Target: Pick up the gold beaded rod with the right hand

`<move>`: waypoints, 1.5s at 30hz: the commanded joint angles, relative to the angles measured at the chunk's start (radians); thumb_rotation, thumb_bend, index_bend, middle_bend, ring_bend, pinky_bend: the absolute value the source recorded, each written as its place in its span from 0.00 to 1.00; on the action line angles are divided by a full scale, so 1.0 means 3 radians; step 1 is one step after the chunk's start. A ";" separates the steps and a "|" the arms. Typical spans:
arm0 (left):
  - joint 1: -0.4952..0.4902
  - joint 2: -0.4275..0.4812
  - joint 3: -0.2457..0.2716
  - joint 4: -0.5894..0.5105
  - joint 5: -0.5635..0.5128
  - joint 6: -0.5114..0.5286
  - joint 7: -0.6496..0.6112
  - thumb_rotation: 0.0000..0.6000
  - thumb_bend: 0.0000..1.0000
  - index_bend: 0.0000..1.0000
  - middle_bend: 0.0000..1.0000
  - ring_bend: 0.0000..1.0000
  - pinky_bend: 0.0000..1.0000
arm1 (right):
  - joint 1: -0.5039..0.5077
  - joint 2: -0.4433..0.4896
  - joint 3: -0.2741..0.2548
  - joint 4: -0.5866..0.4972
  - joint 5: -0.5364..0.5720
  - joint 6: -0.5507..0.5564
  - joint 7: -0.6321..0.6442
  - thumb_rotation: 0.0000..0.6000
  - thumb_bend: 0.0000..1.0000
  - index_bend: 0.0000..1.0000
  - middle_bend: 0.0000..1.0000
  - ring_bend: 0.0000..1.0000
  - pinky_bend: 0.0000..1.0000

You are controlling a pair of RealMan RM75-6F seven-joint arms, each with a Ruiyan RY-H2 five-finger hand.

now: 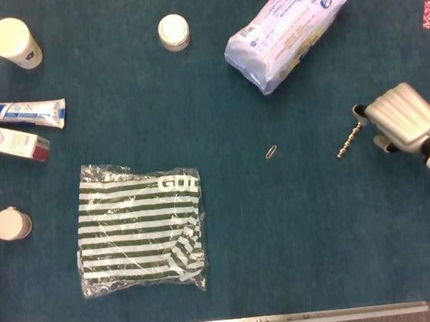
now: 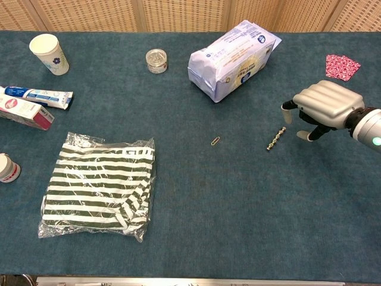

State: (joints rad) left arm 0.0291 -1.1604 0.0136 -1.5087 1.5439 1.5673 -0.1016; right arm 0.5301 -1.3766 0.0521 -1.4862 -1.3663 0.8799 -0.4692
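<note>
The gold beaded rod (image 1: pixel 348 141) (image 2: pixel 275 139) lies slantwise on the blue-green table cloth, right of centre. My right hand (image 1: pixel 398 118) (image 2: pixel 322 108) is just to its right, palm down, silver back upward. Its fingers point left and curl down, apart, with nothing in them. One fingertip (image 1: pixel 360 111) hangs close above the rod's upper end. In the chest view the hand has its fingertips down near the cloth. My left hand shows in neither view.
A small paper clip (image 1: pixel 272 152) lies left of the rod. A white-blue packet (image 1: pixel 289 24) sits behind it. A striped bagged garment (image 1: pixel 139 226) is at the front left. Toothpaste tubes (image 1: pixel 14 112), a cup (image 1: pixel 14 42) and small jars (image 1: pixel 174 31) stand further left. A pink patterned piece (image 2: pixel 341 64) lies far right.
</note>
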 commanded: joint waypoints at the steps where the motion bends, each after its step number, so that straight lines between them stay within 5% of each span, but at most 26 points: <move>1: 0.0003 -0.0001 -0.0001 0.0010 -0.0007 -0.0002 -0.0011 1.00 0.24 0.08 0.10 0.07 0.10 | 0.0030 -0.0061 -0.0005 0.0056 0.0035 -0.0003 -0.0032 1.00 0.24 0.49 0.96 1.00 1.00; 27: 0.0009 -0.0017 -0.0012 0.0064 -0.0038 -0.0027 -0.0058 1.00 0.24 0.08 0.10 0.07 0.10 | 0.0157 -0.0456 -0.0029 0.0499 0.0322 -0.0024 -0.0100 1.00 0.26 0.50 0.96 1.00 1.00; 45: 0.0015 -0.0032 -0.0016 0.0110 -0.0058 -0.0041 -0.0102 1.00 0.24 0.08 0.10 0.07 0.10 | 0.0193 -0.0472 -0.0155 0.0313 0.0162 -0.0006 0.0015 1.00 0.26 0.50 0.96 1.00 1.00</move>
State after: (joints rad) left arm 0.0331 -1.1699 0.0090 -1.4761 1.5266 1.5545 -0.1315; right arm 0.5868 -1.5166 0.0070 -1.3908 -1.3159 0.8777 -0.4651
